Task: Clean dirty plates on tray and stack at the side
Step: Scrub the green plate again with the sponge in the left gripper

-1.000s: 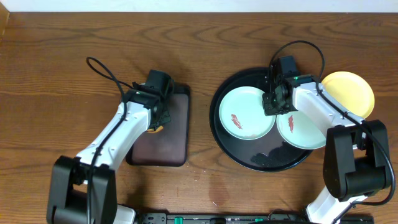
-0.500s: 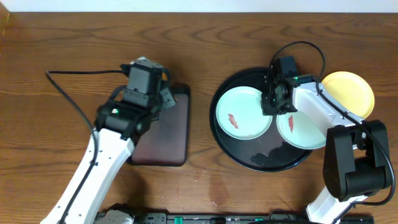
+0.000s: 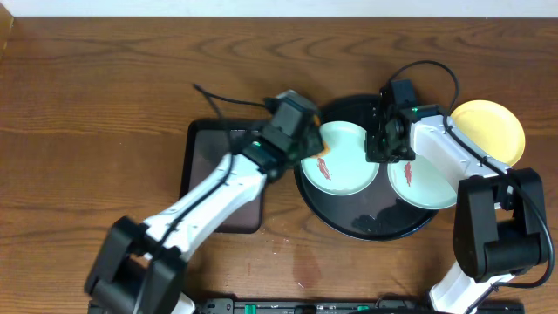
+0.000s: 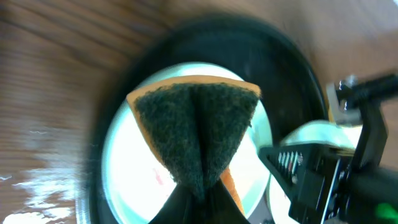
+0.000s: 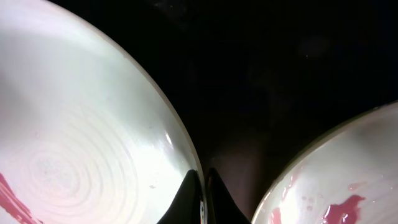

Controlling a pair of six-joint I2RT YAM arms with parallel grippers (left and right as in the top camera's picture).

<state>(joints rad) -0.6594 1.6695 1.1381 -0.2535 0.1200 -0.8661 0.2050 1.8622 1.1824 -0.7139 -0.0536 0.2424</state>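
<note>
**Left gripper [image 3: 307, 145] holds a sponge over the smeared plate; right gripper [image 3: 381, 150] pins its rim**

The left gripper's fingers are pinched together on a sponge [image 4: 196, 124], folding it so the dark scouring face bulges outward with an orange edge behind. It hangs above the left side of the plate [image 3: 349, 157], near the red smear [image 3: 321, 167]; whether sponge and plate touch I cannot tell. The right gripper is clamped on that plate's right rim, with the fingertips meeting on the thin edge in the wrist view.

This mint plate lies in the left half of the tray [image 3: 366, 225]. The second plate [image 3: 429, 187], also smeared, sits beside it under the right arm, with the two rims just apart. The yellow plate [image 3: 493, 126] rests on the table [image 3: 87, 105] just beyond the tray's right rim.

The plates look light, stiff and glossy. They would likely skate on the slick tray under a wiping stroke, so the rim pinch is the sensible anchor. The rim is the only real hold, since the shallow bowl gives the fingers nothing to grip. A hard push near the far edge could tip the plate or pull it from the grip. The sponge is soft and will give.

Room is tight, with both wrists crowding one plate. The table to the right, by the yellow plate, suits stacking. The small tray [image 3: 205, 161] lies left.
</note>
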